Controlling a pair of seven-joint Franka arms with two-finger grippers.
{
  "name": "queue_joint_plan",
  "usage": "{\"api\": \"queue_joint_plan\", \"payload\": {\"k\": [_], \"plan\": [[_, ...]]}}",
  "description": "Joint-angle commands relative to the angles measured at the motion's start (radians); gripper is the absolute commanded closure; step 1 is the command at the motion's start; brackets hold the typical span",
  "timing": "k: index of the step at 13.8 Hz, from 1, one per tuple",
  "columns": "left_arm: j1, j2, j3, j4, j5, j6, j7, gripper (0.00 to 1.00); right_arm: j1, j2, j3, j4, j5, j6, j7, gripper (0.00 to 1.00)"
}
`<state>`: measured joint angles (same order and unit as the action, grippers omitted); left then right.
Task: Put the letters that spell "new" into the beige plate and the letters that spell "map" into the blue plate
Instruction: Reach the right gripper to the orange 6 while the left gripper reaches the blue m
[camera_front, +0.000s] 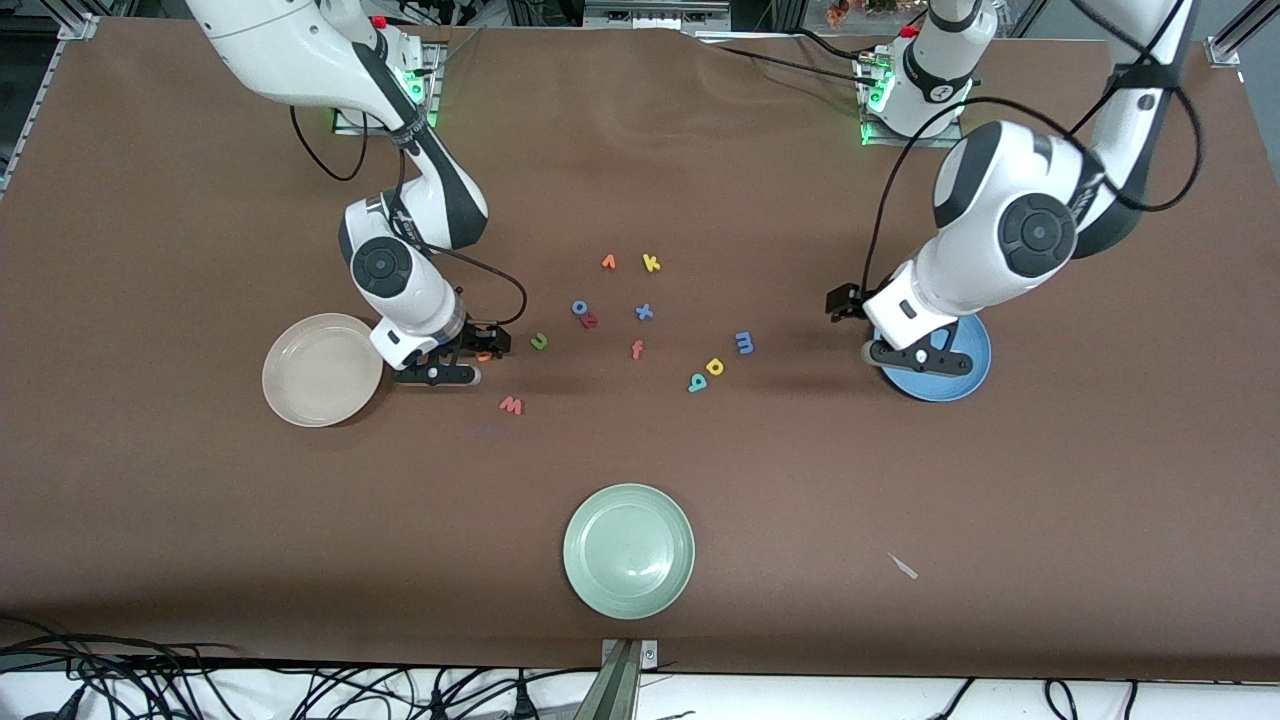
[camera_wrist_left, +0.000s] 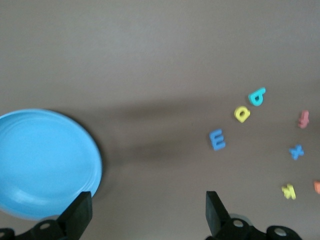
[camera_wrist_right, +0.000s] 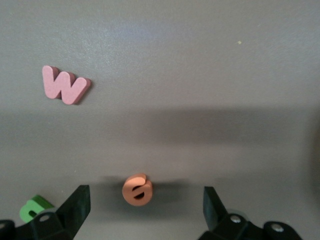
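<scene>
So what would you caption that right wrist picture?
Open right gripper over the orange e, with the salmon w and green n lying nearby on the table.

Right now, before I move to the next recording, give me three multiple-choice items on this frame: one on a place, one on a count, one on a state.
1. What is the left tool over?
A. the pale green plate
B. the blue plate's rim
C. the beige plate

2. How many plates are on the table?
A. two
B. three
C. four

3. How does the right tool stand at the orange e?
A. open, fingers either side of it
B. shut on it
C. open, over the salmon w

Key:
1 B: the front view shows it above the blue plate, at the edge toward the letters.
2 B: the blue plate, the beige plate and the pale green plate.
3 A: the right wrist view shows the orange e lying between spread fingers, untouched; the salmon w lies apart.
</scene>
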<state>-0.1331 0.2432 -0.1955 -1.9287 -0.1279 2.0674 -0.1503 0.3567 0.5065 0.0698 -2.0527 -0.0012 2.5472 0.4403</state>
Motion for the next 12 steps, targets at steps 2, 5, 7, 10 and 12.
{"api": "queue_joint_plan", "payload": {"k": [2, 5, 7, 10, 12], "plan": [[-0.057, 0.054, -0.015, -0.062, -0.032, 0.169, 0.003, 0.0, 0.015, 0.027, -0.002, 0.037, 0.01, -0.004, 0.031, 0.01], [-0.123, 0.135, -0.013, -0.064, -0.032, 0.267, -0.02, 0.0, 0.019, 0.038, -0.002, 0.037, 0.01, -0.004, 0.047, 0.14], [-0.173, 0.186, -0.007, -0.064, -0.03, 0.315, -0.038, 0.01, 0.03, 0.04, -0.002, 0.037, 0.01, -0.004, 0.063, 0.28], [-0.262, 0.234, 0.027, -0.062, -0.025, 0.338, -0.118, 0.03, 0.03, 0.04, -0.002, 0.037, 0.01, -0.018, 0.066, 0.45], [-0.301, 0.255, 0.051, -0.062, -0.024, 0.358, -0.134, 0.04, 0.028, 0.04, -0.002, 0.04, 0.01, -0.018, 0.066, 0.55]]}}
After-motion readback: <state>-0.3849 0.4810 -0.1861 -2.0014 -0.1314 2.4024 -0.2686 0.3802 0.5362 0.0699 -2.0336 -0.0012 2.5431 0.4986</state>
